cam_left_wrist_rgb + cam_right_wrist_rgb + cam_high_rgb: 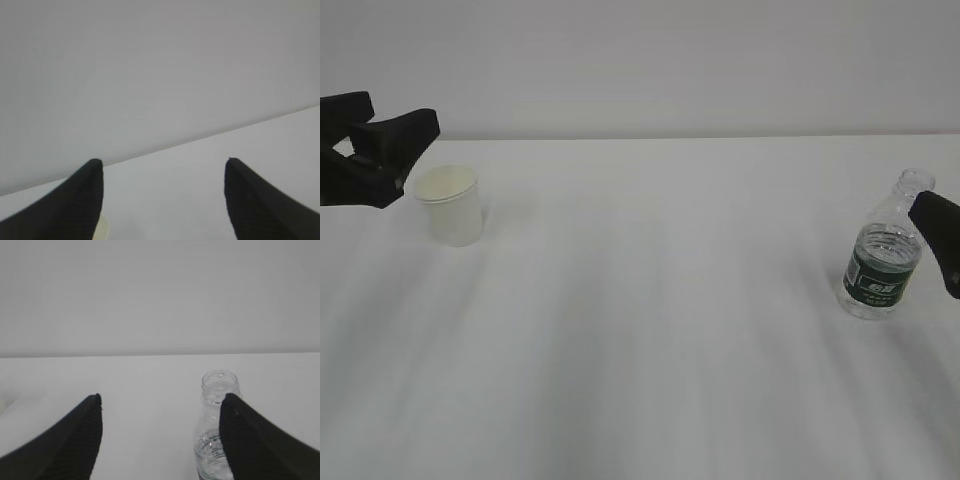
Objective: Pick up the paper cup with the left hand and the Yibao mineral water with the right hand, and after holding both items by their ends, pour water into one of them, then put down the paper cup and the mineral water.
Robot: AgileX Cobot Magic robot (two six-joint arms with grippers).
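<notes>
the left hand (382,150) is released, fingers spread and empty, just beside the paper cup (450,205), which stands upright near the table's (650,330) left edge. the cup is judged light and thin-walled: grip the side wall gently, since it would crush or tip easily. the right hand (160,412) is likewise released, holding nothing, its fingers apart close to the Yibao mineral water (885,262), upright near the right edge, uncapped and partly filled. judged smooth, compressible plastic: grasp the labelled body, keeping it vertical to avoid spilling.
</notes>
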